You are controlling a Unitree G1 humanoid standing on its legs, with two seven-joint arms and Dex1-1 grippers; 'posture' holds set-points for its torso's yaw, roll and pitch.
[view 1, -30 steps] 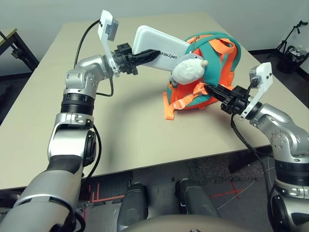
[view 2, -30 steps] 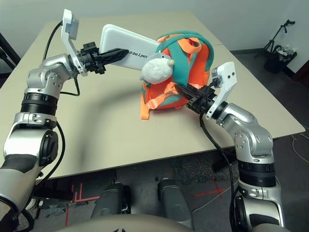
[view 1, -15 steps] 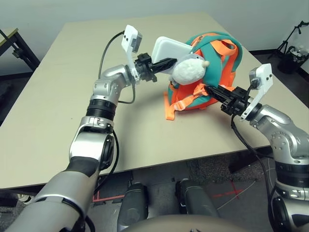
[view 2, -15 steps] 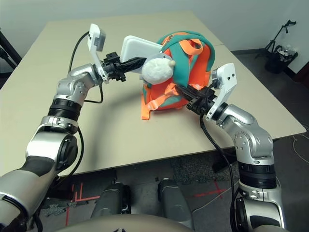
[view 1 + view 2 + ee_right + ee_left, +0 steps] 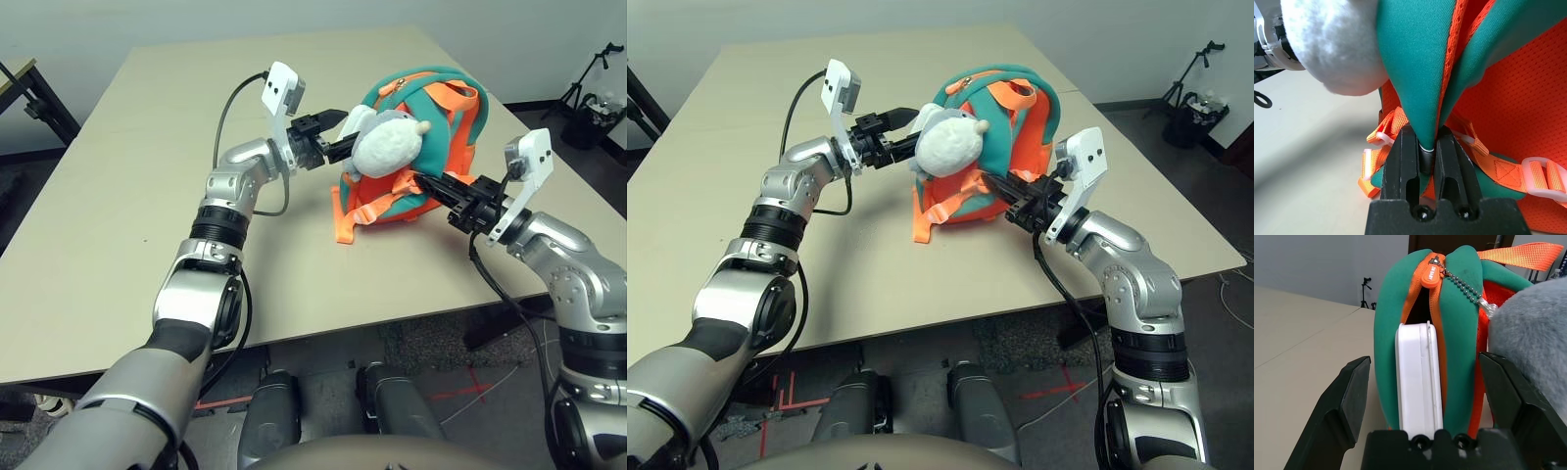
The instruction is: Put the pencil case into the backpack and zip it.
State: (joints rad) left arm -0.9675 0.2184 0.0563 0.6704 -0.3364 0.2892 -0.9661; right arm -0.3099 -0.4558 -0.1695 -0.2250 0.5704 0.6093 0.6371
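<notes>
Sitting mostly inside the backpack (image 5: 431,127), the pencil case (image 5: 1418,377) is showing only its white end. My left gripper (image 5: 1425,396) is spread wide, holding nothing. My right gripper (image 5: 1422,156) is pinching the bag's teal edge. Next I am thinking push, then zip.

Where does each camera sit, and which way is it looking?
Left and right eye: on the head, looking down at the table; both silver forearms show.
Left wrist: behind the open left gripper, facing the pencil case in the backpack.
Right wrist: behind the right gripper, shut on a teal backpack fold.
Shared: every view shows the backpack and plush toy.
</notes>
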